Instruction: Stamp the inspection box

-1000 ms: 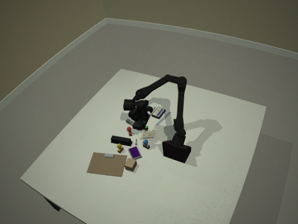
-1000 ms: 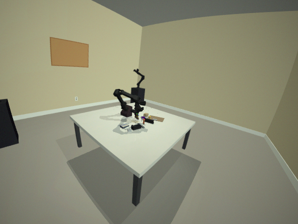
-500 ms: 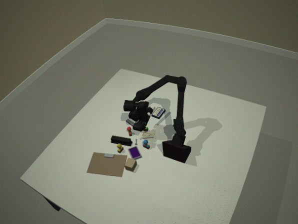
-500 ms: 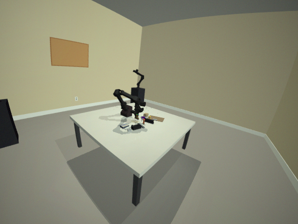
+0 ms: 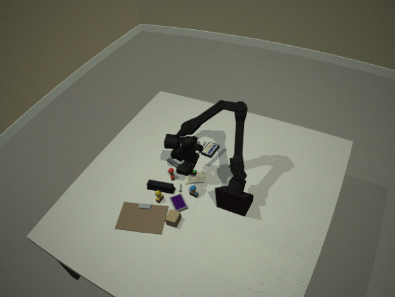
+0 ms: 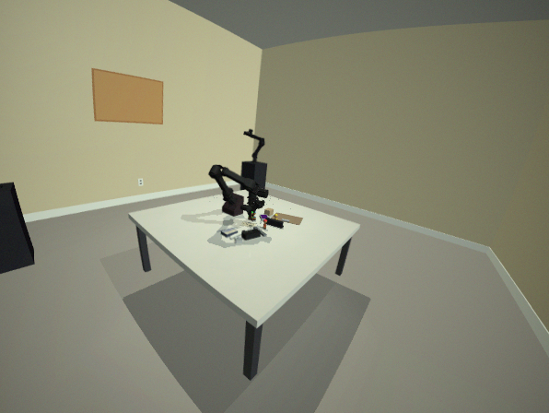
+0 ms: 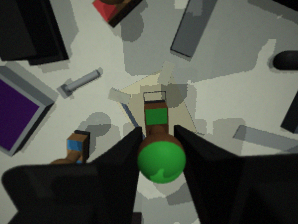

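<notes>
My gripper (image 7: pixel 157 131) (image 5: pixel 191 169) is shut on the green-knobbed stamp (image 7: pixel 161 161) (image 5: pixel 194 172) (image 6: pixel 252 213), held above the cream card (image 5: pixel 199 179) (image 7: pixel 182 119). In the wrist view its block covers part of the card, just below the visible part of the small outlined box (image 7: pixel 155 92). Its underside and any lettering are hidden; the height of the gap is hard to tell. The purple ink pad (image 5: pixel 179 202) (image 7: pixel 15 112) lies to the left in the wrist view. The blue-knobbed stamp (image 5: pixel 193 190) (image 7: pixel 76 145) stands between pad and gripper.
A red-knobbed stamp (image 5: pixel 171 172), a yellow-knobbed stamp (image 5: pixel 158 195) and a black bar (image 5: pixel 160 186) stand nearby. A small grey pin (image 7: pixel 82 82) lies beside the pad. A brown clipboard (image 5: pixel 142 219), a tan block (image 5: pixel 173 217) and a blue-and-white box (image 5: pixel 211 149) are farther off.
</notes>
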`<state>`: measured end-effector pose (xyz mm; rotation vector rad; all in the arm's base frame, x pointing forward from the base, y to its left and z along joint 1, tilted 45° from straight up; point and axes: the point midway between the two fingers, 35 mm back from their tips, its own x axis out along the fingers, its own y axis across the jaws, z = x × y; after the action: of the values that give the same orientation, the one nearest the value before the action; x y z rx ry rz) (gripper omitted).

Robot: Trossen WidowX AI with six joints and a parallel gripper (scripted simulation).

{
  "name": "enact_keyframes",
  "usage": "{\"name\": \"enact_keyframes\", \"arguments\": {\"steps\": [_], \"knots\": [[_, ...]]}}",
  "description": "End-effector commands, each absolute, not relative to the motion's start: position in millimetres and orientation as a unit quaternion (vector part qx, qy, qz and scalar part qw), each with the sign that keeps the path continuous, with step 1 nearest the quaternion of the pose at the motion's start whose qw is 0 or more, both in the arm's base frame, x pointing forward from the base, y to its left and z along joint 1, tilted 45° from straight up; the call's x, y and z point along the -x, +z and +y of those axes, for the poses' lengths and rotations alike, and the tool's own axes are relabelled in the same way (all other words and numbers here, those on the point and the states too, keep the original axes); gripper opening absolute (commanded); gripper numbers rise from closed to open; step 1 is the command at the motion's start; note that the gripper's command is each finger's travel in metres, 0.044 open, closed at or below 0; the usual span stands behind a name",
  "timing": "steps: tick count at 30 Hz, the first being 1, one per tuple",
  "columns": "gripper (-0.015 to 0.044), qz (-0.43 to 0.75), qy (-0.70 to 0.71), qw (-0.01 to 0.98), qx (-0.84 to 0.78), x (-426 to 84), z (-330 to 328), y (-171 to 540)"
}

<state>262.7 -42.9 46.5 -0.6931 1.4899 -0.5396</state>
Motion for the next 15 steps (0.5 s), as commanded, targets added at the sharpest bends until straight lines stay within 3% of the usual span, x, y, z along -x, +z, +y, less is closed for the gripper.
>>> {"name": "enact_keyframes", "arguments": {"steps": [1, 15], "knots": [[0.0, 0.657, -0.237, 0.646, 0.309, -261.2, -46.2, 43.7], [0.0, 0.657, -0.237, 0.646, 0.309, -261.0, -52.9, 37.3]]}}
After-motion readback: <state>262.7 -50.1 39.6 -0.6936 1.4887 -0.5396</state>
